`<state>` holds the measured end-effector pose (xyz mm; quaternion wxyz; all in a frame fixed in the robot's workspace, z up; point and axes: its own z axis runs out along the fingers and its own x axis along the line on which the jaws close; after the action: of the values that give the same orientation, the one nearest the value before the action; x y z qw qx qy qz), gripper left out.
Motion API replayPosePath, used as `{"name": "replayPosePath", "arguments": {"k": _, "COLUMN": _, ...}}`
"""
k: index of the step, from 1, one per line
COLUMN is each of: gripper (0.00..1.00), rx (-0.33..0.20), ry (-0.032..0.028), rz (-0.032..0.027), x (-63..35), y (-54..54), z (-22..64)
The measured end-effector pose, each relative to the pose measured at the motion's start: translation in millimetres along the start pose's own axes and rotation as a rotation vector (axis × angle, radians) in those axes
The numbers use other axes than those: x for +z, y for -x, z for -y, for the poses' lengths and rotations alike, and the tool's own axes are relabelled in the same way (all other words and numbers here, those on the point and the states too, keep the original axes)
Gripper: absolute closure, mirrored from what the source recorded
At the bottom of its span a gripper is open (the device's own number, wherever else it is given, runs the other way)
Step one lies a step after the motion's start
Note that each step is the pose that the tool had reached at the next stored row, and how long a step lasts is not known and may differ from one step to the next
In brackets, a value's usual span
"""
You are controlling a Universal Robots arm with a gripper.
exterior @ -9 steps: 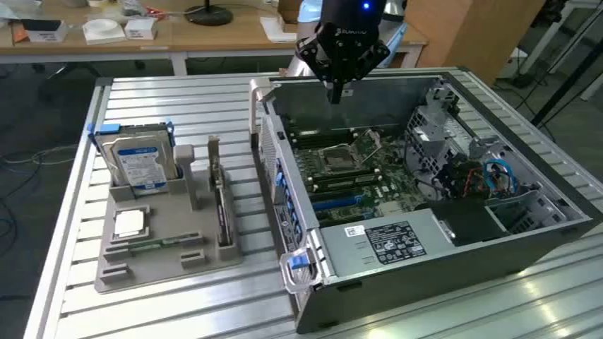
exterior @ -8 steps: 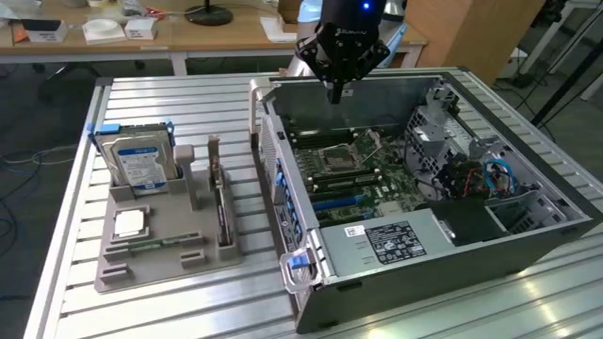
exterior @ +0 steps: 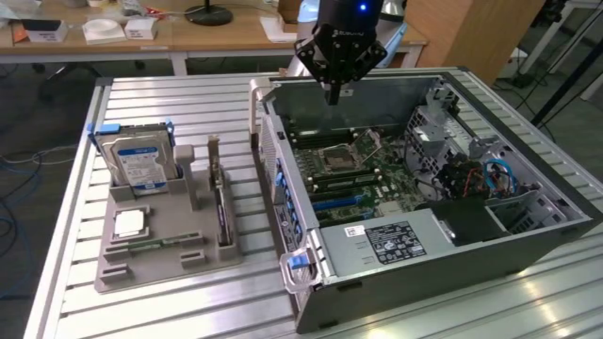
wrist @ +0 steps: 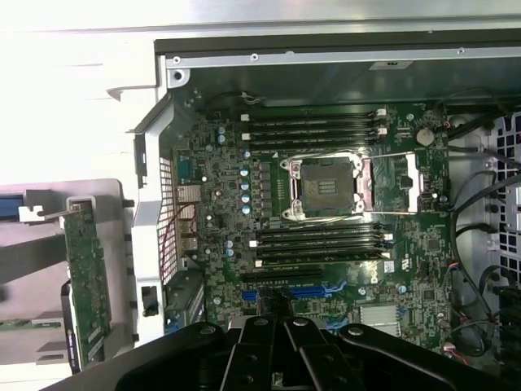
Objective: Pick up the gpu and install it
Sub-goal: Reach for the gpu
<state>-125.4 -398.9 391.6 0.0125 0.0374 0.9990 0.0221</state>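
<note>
I see the gray tray [exterior: 160, 265] on the slatted table [exterior: 169, 99], just beside the open computer case [exterior: 424, 275], on the exterior view's left. I count four parts in it: one hard drive [exterior: 138, 166] with a blue label standing upright at the far end, one square processor chip [exterior: 129, 224] lying flat, one narrow memory stick [exterior: 155, 244], and the gpu [exterior: 222, 212]. The gpu stands on its long edge in the slot along the tray's case-side rim, untouched.

The case lies on its side with the upper face off, so the motherboard [exterior: 358, 176] is exposed. I count one processor socket [exterior: 337, 161] with four memory slots on each side.

My gripper [exterior: 332, 95] hangs over the motherboard, fingers pressed together and pinching nothing. It is well apart from the gpu, with the case wall between them. Bare table lies beyond the tray.
</note>
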Motion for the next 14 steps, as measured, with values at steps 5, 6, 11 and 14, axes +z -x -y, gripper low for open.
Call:
{"name": "replayPosePath", "arguments": {"k": 5, "gripper": 0.9, "rx": 0.0, "ry": 0.0, "rz": 0.0, "x": 0.2, "y": -0.9, "z": 0.1}}
{"name": "replayPosePath", "arguments": {"k": 6, "gripper": 0.9, "rx": 0.0, "ry": 0.0001, "rz": 0.0001, "x": 0.3, "y": -1.0, "z": 0.1}}
{"name": "replayPosePath", "arguments": {"k": 11, "gripper": 0.9, "rx": 0.0, "ry": 0.0001, "rz": 0.0, "x": 0.4, "y": -1.9, "z": 0.1}}
{"name": "replayPosePath", "arguments": {"k": 14, "gripper": 0.9, "rx": 0.0, "ry": 0.0001, "rz": 0.0001, "x": 0.5, "y": -2.8, "z": 0.2}}
